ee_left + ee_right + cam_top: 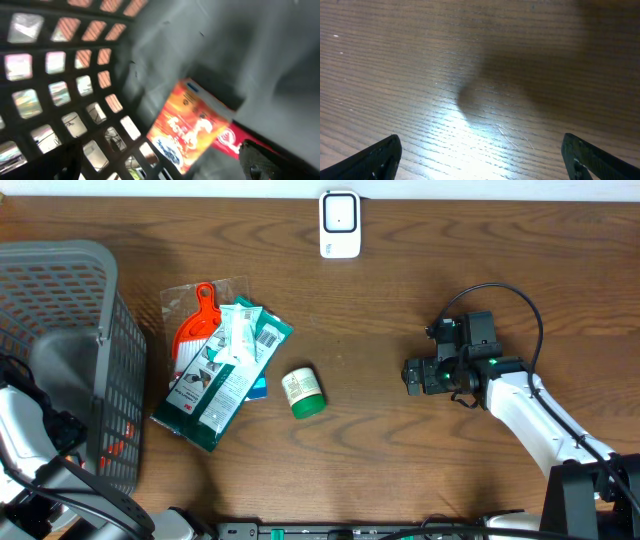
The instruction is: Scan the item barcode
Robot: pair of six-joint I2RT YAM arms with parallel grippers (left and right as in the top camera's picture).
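My left gripper [160, 170] is open inside the grey basket [70, 290], its dark fingers [62, 160] spread wide at the bottom corners of the left wrist view. Between and beyond them an orange box [192, 127] lies tilted on the basket floor, overlapping a red packet [235, 142]; neither is touched. The white barcode scanner [340, 225] stands at the table's far edge. My right gripper [412, 375] is open over bare wood with nothing between its fingertips [380, 157].
A pile of packets lies left of centre: an orange-handled tool in a clear bag [198, 320] and green packets [225, 375]. A small green-lidded jar [302, 392] lies beside them. The basket's mesh wall [55, 85] is close to my left gripper.
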